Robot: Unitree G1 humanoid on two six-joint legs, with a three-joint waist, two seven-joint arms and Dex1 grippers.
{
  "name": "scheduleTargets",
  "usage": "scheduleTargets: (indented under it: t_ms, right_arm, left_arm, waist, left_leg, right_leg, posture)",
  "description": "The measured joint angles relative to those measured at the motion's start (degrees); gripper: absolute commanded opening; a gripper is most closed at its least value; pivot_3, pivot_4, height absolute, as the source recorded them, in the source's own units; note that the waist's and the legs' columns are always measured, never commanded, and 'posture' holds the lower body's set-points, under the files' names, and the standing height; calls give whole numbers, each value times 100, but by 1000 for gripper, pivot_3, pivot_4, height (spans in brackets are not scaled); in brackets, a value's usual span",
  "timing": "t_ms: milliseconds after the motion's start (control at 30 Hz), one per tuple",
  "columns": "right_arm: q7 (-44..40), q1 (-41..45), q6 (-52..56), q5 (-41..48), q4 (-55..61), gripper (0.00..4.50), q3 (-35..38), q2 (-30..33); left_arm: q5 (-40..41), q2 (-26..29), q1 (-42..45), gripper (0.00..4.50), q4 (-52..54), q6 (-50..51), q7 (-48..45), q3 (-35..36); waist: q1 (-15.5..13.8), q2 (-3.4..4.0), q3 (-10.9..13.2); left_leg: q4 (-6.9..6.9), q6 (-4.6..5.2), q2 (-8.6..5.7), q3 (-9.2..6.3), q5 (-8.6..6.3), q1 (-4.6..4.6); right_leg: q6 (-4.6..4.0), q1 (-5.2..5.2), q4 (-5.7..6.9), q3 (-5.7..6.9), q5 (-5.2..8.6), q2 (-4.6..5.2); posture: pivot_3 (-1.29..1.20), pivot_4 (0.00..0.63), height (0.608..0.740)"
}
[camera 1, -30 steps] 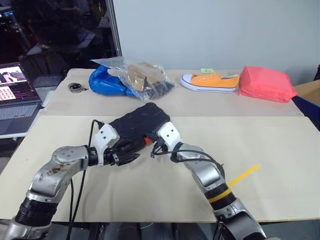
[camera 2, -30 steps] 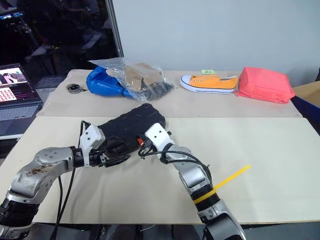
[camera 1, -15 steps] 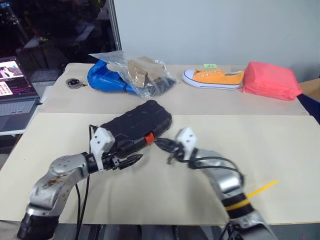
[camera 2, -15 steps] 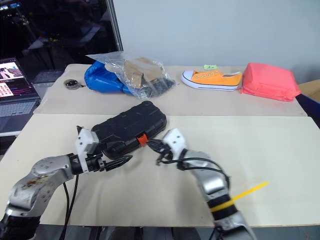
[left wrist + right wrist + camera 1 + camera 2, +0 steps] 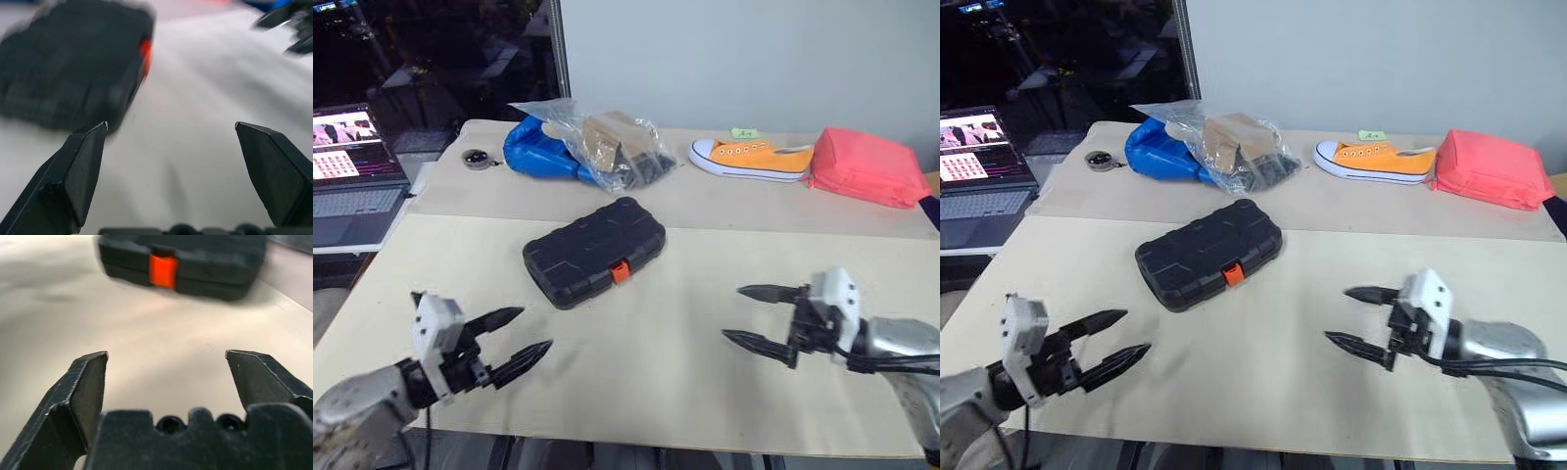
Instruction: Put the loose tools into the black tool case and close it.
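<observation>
The left claw (image 5: 509,338) is hanging over the near left part of the bench (image 5: 666,343) with its two black fingers spread wide and nothing between them. The right claw (image 5: 759,315) is doing the same over the near right part, fingers wide apart and empty, pointing in toward the middle. Both are standing well apart from the black tool case (image 5: 594,251), which is lying flat between them and a little farther back on the pale board. The case is sitting shut, its ribbed lid down and the small orange latch (image 5: 621,271) facing the near edge; the right wrist view is looking straight at that latch (image 5: 163,270). No loose tools are lying around it, so the job looks finished or close to it.

The case looks like hard moulded plastic, stiff and probably fairly heavy if it is loaded, with rounded edges that may be slippery. I would judge the long sides the best place to grip it, one claw on each.

Farther back, a plastic bag (image 5: 607,147), an orange shoe (image 5: 751,159) and a pink pouch (image 5: 864,166) are resting.
</observation>
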State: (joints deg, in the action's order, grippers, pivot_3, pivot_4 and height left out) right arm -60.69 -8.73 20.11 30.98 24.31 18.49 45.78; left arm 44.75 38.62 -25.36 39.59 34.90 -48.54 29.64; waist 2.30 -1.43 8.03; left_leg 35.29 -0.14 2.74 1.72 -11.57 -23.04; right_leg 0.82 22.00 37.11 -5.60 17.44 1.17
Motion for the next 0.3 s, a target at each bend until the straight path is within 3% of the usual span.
scheduleTargets:
  t_ms: [300]
  right_arm:
    - [-117,-465,-811,-186,-365,4475,368,-118]
  left_arm:
    - [-202,69,-343,4500,-250,-418,-404,170]
  waist:
    - [20,2,-1]
  left_leg:
    - [1,1,1,6,4,14]
  right_leg:
    - [4,-5,4,-6,-4,-8]
  posture:
    - [0,150,740]
